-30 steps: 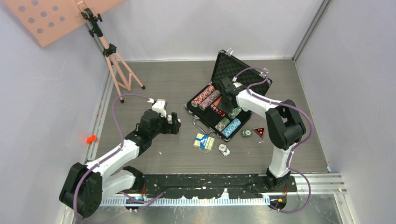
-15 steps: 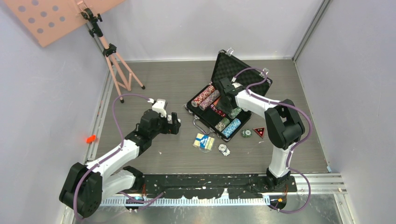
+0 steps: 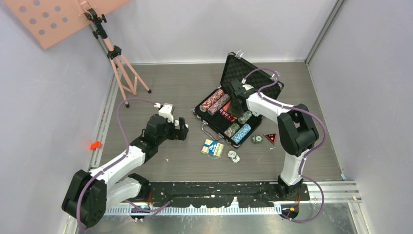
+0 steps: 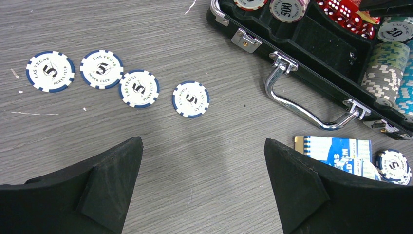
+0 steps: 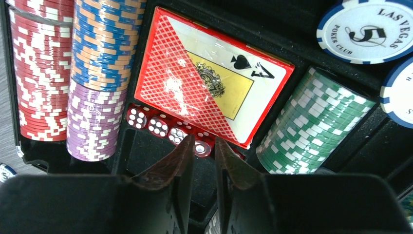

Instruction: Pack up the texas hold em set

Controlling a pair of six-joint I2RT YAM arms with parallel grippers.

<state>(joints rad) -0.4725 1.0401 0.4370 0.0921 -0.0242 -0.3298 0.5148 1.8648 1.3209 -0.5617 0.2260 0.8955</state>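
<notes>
1. The left gripper (image 4: 203, 144) hangs over the table (image 4: 204, 195). Its jaws are spread wide and there is nothing between them.
2. Four blue-and-white 5 chips (image 4: 139, 88) lie flat on the table ahead of those jaws. One is straight ahead of the gap, and the other three trail off ahead and to the left in a loose row.
3. The open briefcase (image 4: 311, 53) stands ahead and to the right of the left jaws. Its chrome handle (image 4: 311, 109) is turned toward them.
4. The blue card deck (image 4: 336, 151) lies on the table outside the case, just beyond the right-hand finger (image 4: 292, 175). Another 5 chip (image 4: 393, 166) sits at its right end.
5. The right gripper (image 5: 204, 140) reaches down into the briefcase with its jaws drawn close, leaving a narrow slot. One red die (image 5: 201, 147) sits at the tips, between them. I cannot tell whether they pinch it or only flank it.
6. That die is part of a row of red dice (image 5: 158, 126) running ahead and to the left of the jaws, along the edge of the red card deck (image 5: 214, 80). The deck lies in its compartment directly ahead.
7. A purple chip stack (image 5: 95, 122) lies to the left of the right jaws, in line with a blue-and-orange stack (image 5: 104, 39) further ahead. A red-and-white stack (image 5: 36, 73) lies further left.
8. A green chip stack (image 5: 311, 126) lies on its side to the right of those jaws.
</notes>
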